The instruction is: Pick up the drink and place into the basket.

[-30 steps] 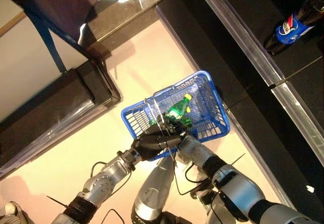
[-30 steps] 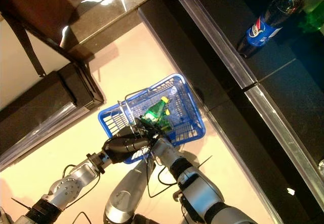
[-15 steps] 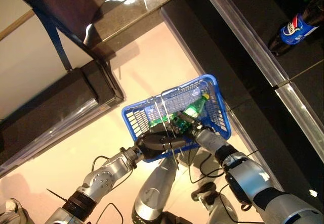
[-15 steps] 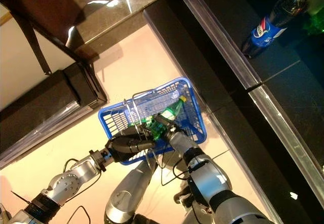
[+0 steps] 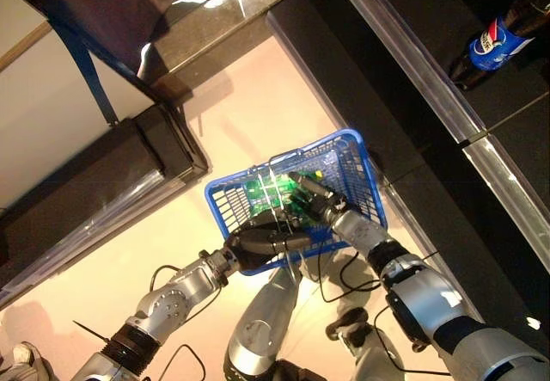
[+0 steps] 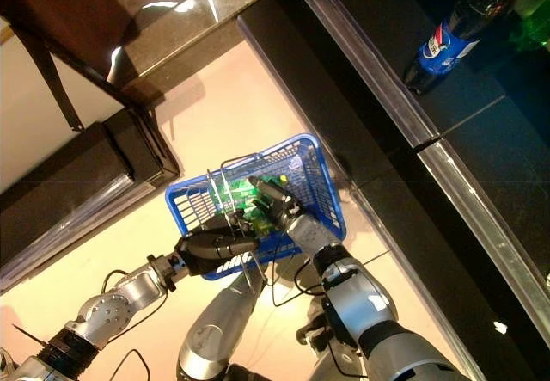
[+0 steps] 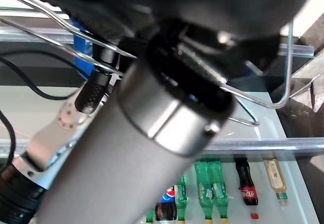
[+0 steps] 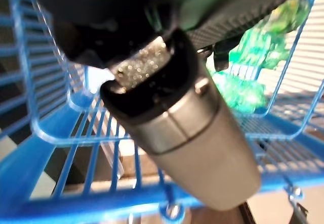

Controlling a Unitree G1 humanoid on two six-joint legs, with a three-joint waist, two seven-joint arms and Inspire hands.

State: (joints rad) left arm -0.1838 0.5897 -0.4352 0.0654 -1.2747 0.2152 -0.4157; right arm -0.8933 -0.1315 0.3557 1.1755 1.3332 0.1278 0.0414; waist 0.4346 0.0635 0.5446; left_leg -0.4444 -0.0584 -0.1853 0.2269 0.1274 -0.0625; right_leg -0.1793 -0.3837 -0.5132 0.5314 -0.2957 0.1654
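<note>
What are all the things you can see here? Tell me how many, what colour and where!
Basket: one, blue with thin metal handles, hanging above the pale floor in front of the robot.
Green bottles: at least two, green, lying inside the basket.
Cola bottle: one, dark with a blue label, standing on the dark shelf at the upper right.
Shelf bottles: several, green, dark and pale, standing in a row, seen past the arm in the left wrist view.
Shelf rail: one, clear, along the shelf's front edge.
Dark counter: one, at the left.
Left hand: one, dark, curled round the basket's handles.
Right hand: one, dark, reaching into the basket by the green bottles; its grip is hidden.
</note>
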